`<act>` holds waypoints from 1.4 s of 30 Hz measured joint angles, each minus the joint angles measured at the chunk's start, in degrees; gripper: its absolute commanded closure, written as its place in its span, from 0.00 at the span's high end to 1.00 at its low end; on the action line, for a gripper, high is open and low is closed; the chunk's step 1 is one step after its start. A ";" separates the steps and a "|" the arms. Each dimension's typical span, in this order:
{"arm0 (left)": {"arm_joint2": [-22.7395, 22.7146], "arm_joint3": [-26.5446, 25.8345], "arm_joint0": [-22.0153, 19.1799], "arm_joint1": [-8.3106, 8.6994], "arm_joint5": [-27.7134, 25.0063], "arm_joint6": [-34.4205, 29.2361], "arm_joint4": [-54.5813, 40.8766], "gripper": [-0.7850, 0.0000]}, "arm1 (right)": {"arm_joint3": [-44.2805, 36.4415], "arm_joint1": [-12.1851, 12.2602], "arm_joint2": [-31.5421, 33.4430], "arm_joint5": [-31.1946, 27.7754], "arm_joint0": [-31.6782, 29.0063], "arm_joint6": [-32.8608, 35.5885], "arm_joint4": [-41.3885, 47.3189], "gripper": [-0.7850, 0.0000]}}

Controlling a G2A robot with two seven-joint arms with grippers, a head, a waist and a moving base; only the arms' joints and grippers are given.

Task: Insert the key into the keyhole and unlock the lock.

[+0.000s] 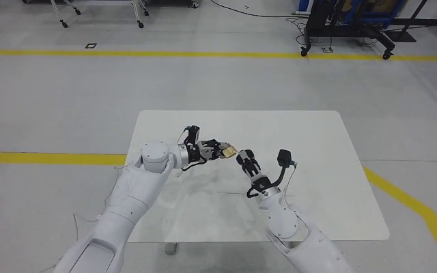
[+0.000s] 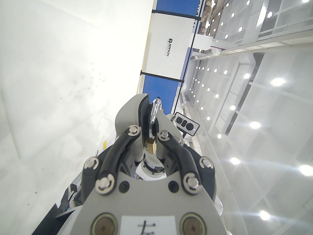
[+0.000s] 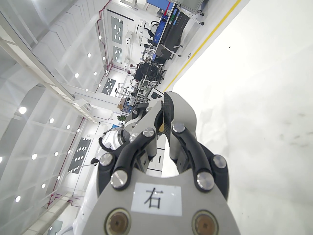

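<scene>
Left gripper (image 1: 220,149): over the middle of the table, pointing toward the other arm. Fingers clenched on the silvery shackle of the lock (image 2: 155,110).
Left gripper, own wrist view (image 2: 150,108): the lock's shackle is pinched right at the fingertips, edge-on. The key blade is hidden.
Right gripper (image 1: 240,157): comes in from the near right side of the table, and its tip is just beside the left gripper's tip. Fingers squeezed together on the key (image 1: 229,152).
Right gripper, own wrist view (image 3: 164,110): pads are pressed close, with a sliver of brass (image 3: 161,127) showing between them low down.
Lock: small brass block held up off the table, sitting between the two gripper tips. From the left wrist view it shows as a brass corner (image 2: 151,147) past the fingers.
Key vs keyhole: key and lock are close together at the meeting point. Can't tell whether the blade is in the keyhole because the fingers cover it.
Table (image 1: 307,136): white rectangular top with faint dark scuff marks on the near half. Both arms meet slightly left of centre.
Floor: grey, with a yellow line (image 1: 205,53) running across behind the table and another crossing at table level.
Background: dark wheeled frame (image 1: 348,31) at the far right, well apart from the table.
</scene>
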 measured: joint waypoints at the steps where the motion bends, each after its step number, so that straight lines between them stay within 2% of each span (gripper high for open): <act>1: 0.00 -0.01 0.01 0.00 0.01 0.00 -0.04 0.00 | -0.06 -0.02 -0.06 0.07 -0.21 -0.01 -0.86 0.00; 14: 0.14 -0.01 -0.03 -0.05 -0.09 0.33 -0.11 0.00 | -1.10 -0.24 1.18 0.63 -2.35 3.23 -5.10 0.00; 22: 0.15 -0.11 0.03 -0.05 -0.48 0.53 -0.11 0.00 | -1.30 -0.34 1.63 1.19 -2.79 7.89 -6.20 0.00; 26: 0.05 -0.31 0.07 -0.03 -1.02 0.50 -0.16 0.00 | -2.03 -0.37 3.13 -0.73 -3.26 11.73 -1.06 0.00; 34: -0.29 -0.77 0.31 0.05 -2.24 0.40 -0.43 0.00 | -2.76 0.81 10.93 -3.33 -4.91 31.01 17.59 0.00; 36: -0.34 -0.85 0.39 0.07 -2.44 0.45 -0.43 0.00 | -2.79 1.02 12.35 -2.99 -5.10 33.15 18.93 0.00; 42: -0.03 -1.08 0.49 0.03 -2.62 0.35 -0.11 0.00 | -1.92 0.87 12.57 -1.27 -3.93 33.36 20.03 0.00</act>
